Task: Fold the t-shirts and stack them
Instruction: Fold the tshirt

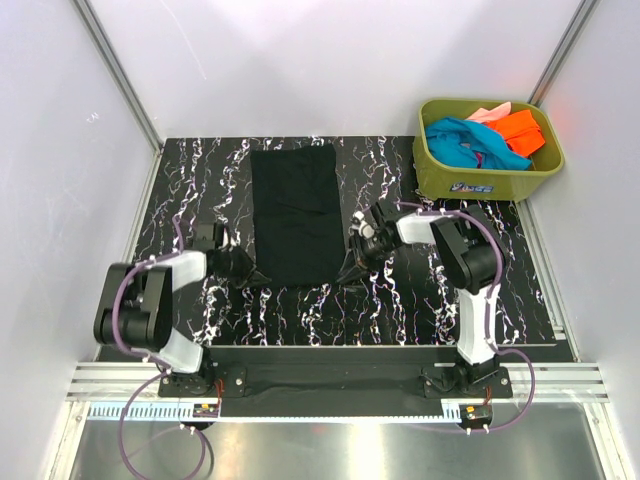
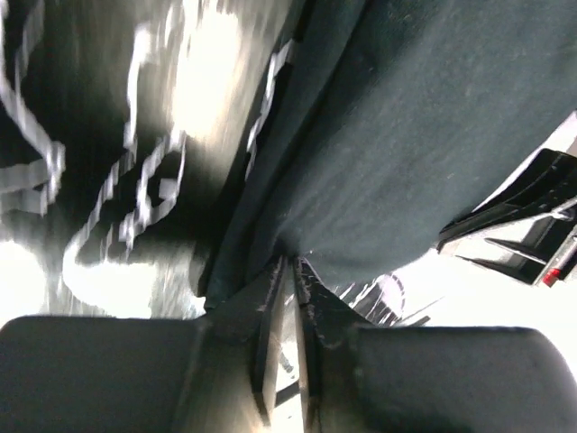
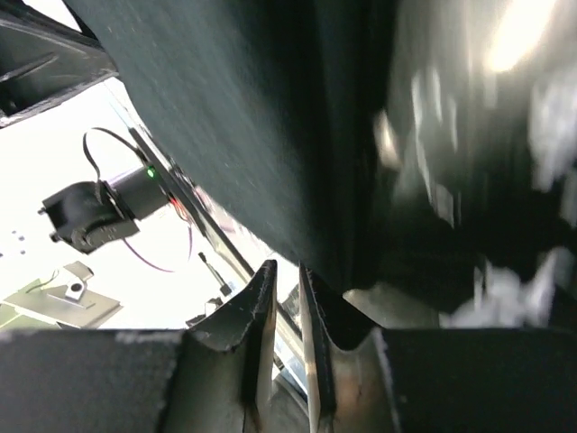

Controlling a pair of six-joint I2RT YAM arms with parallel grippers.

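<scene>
The black t-shirt (image 1: 295,210) lies flat on the table as a long folded rectangle. My left gripper (image 1: 258,277) is at its near left corner, and in the left wrist view the jaws (image 2: 290,263) are slightly open at the edge of the cloth (image 2: 406,135). My right gripper (image 1: 346,274) is at the near right corner. In the right wrist view its tips (image 3: 285,268) stand a narrow gap apart, right at the hem of the cloth (image 3: 243,117). The teal-blue t-shirt (image 1: 462,140), the orange t-shirt (image 1: 520,130) and the pink t-shirt (image 1: 487,113) lie bunched in the tub.
The olive-green tub (image 1: 440,182) stands at the far right corner of the black marbled table (image 1: 400,300). White walls close in the table on the left, back and right. The arm bases sit at the near edge.
</scene>
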